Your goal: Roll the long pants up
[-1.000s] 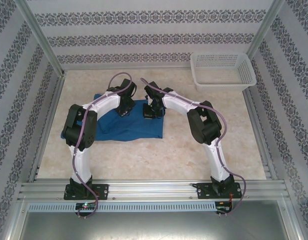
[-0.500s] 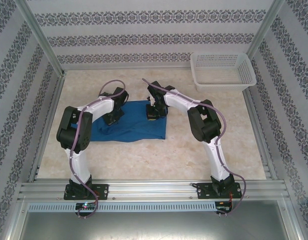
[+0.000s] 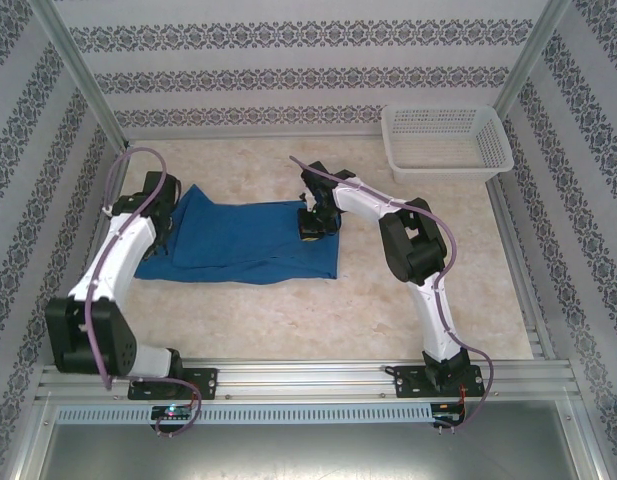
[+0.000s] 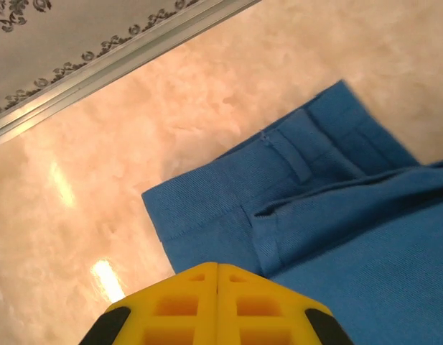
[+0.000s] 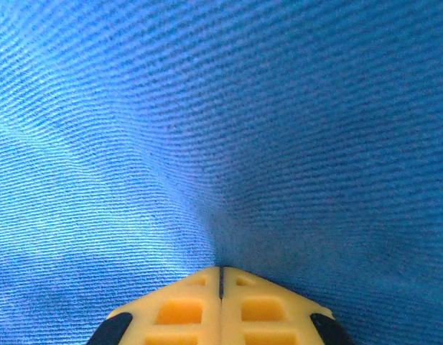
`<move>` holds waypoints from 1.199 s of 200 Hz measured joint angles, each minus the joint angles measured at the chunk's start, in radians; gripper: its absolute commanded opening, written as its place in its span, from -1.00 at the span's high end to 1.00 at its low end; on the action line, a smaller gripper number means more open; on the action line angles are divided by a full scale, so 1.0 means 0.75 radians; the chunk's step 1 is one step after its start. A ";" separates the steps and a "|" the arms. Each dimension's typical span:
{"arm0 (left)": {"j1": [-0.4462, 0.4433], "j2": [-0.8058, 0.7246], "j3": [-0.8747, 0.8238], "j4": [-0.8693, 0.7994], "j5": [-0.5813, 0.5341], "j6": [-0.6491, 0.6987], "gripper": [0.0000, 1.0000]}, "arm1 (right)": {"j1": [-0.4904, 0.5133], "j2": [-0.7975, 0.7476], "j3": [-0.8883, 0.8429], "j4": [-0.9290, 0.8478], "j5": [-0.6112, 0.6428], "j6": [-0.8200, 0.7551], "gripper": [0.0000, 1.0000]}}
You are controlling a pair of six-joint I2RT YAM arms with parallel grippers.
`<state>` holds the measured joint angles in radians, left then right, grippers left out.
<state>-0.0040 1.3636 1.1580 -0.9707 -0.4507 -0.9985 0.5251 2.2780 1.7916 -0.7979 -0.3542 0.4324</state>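
The long pants (image 3: 243, 242) lie spread flat on the pale table, royal blue, between both arms. My left gripper (image 3: 160, 218) is at their left end. In the left wrist view its yellow fingers (image 4: 171, 305) are pressed together at the tip (image 4: 217, 266) over the waistband (image 4: 228, 215), with the cloth well below them. My right gripper (image 3: 314, 226) is at the pants' upper right corner. In the right wrist view it is shut (image 5: 221, 270) and creases in the blue cloth (image 5: 207, 108) converge on its tip.
A white mesh basket (image 3: 446, 140) stands at the back right corner. Patterned walls and metal rails (image 3: 113, 130) close in the table on three sides. Bare table (image 3: 288, 320) lies between the pants and the arm bases.
My left arm has swung far to the left, and the pants have shifted slightly right. The right gripper has stayed at the right corner.
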 measured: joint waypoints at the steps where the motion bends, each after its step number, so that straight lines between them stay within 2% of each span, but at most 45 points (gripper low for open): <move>1: -0.006 -0.008 -0.001 -0.003 0.005 -0.003 1.00 | 0.000 0.000 0.000 -0.001 0.001 -0.001 1.00; 18: -0.092 -0.079 -0.030 0.006 0.044 -0.038 1.00 | 0.001 -0.004 0.001 -0.016 0.010 -0.015 1.00; 40: -0.266 -0.119 -0.161 0.076 0.158 -0.128 1.00 | 0.001 -0.015 0.006 -0.057 0.038 -0.028 1.00; 58: -0.382 -0.064 -0.261 0.182 0.235 -0.194 1.00 | 0.001 -0.038 0.026 -0.121 0.083 -0.045 1.00; 69: -0.416 0.017 -0.274 0.244 0.266 -0.212 1.00 | 0.001 -0.057 0.048 -0.158 0.104 -0.056 1.00; 89: -0.421 0.212 -0.191 0.336 0.263 -0.206 1.00 | 0.001 -0.101 0.109 -0.199 0.125 -0.067 1.00; 120: -0.400 0.588 0.196 0.388 0.178 -0.176 1.00 | 0.002 -0.147 0.168 -0.214 0.138 -0.069 1.00; 141: -0.365 0.703 0.333 0.364 0.125 -0.200 1.00 | 0.002 -0.149 0.162 -0.210 0.142 -0.073 1.00; 165: -0.336 0.654 0.253 0.287 0.075 -0.266 1.00 | 0.001 -0.136 0.151 -0.204 0.139 -0.101 1.00; 209: -0.332 0.348 -0.178 0.242 0.076 -0.359 1.00 | 0.001 -0.015 0.152 -0.187 0.122 -0.150 1.00; 224: -0.332 0.357 -0.252 0.260 0.084 -0.368 1.00 | 0.002 0.013 0.125 -0.168 0.112 -0.158 1.00; 240: -0.332 0.459 -0.236 0.280 0.090 -0.366 1.00 | 0.013 0.006 0.038 -0.115 0.104 -0.157 1.00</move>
<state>-0.2531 1.7081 0.9810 -0.7609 -0.3832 -1.2732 0.5346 2.2822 1.8202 -0.8845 -0.2764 0.3145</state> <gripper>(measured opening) 0.047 0.064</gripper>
